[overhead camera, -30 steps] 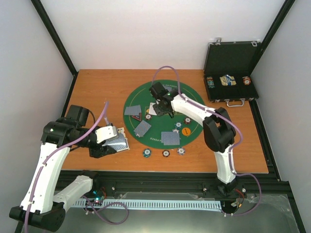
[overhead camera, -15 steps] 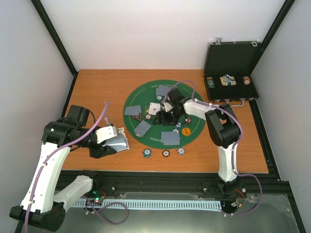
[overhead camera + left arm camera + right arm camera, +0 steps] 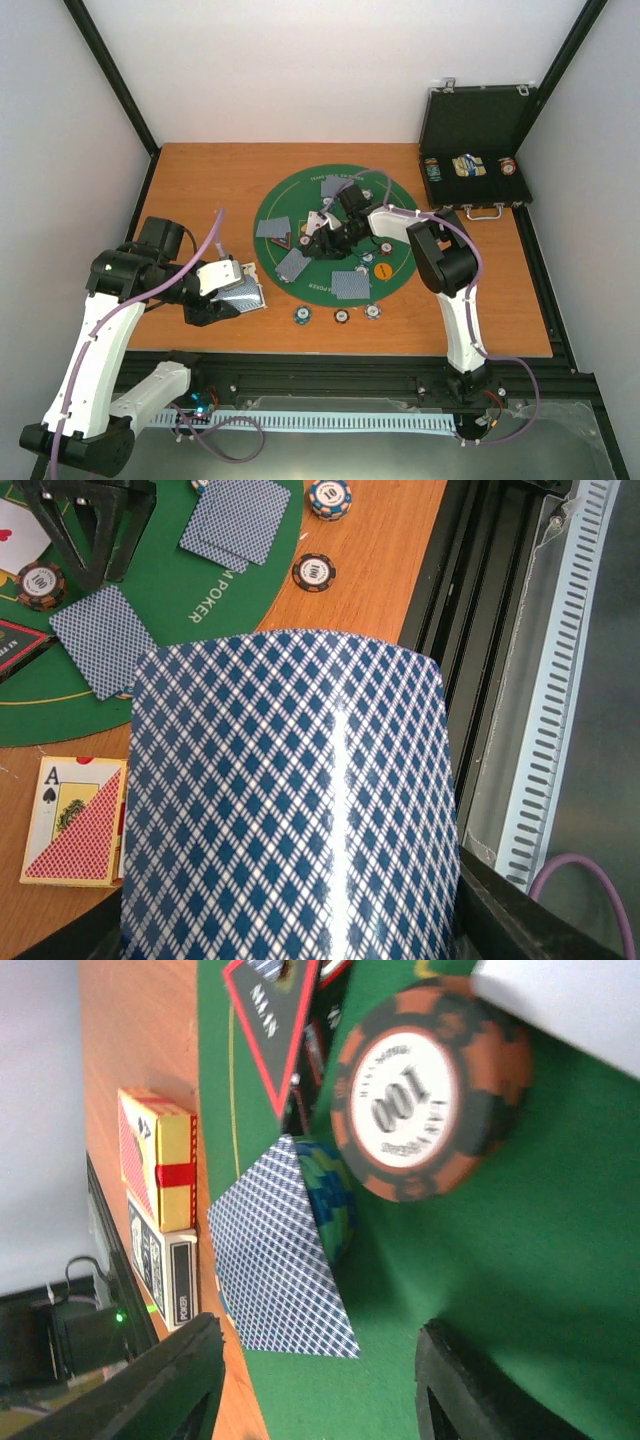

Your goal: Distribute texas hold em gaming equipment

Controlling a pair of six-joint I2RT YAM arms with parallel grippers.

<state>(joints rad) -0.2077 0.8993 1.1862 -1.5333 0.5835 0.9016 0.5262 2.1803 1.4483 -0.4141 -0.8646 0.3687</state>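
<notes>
Deck of blue-backed cards (image 3: 290,800) filled my left wrist feed, clamped in the left gripper (image 3: 228,297), which hung over the near left part of the wooden table (image 3: 200,180), off the green mat (image 3: 287,205). The fingers themselves were hidden under the deck. Just beside it on the wood lay a yellow-and-red card box (image 3: 75,820) showing an ace of spades.

The right gripper (image 3: 318,1360) was low over the middle of the mat, its jaws spread wide with nothing between them. On its wrist feed I saw an orange-and-black chip (image 3: 430,1095) marked 100 lying flat on the felt just ahead of the fingers. Beside it lay a face-down card (image 3: 285,1260), partly covering a green-and-blue chip (image 3: 338,1205). The black-and-red triangle marker (image 3: 270,1020) lay beyond that.

From above, I counted other face-down cards (image 3: 350,285) spread around the mat and an orange disc (image 3: 382,269) on its right side. Three striped chips (image 3: 342,316) sat in a row on the wood just off the mat's near edge. The black case (image 3: 475,120) stood open at the far right corner, well apart from everything else.
</notes>
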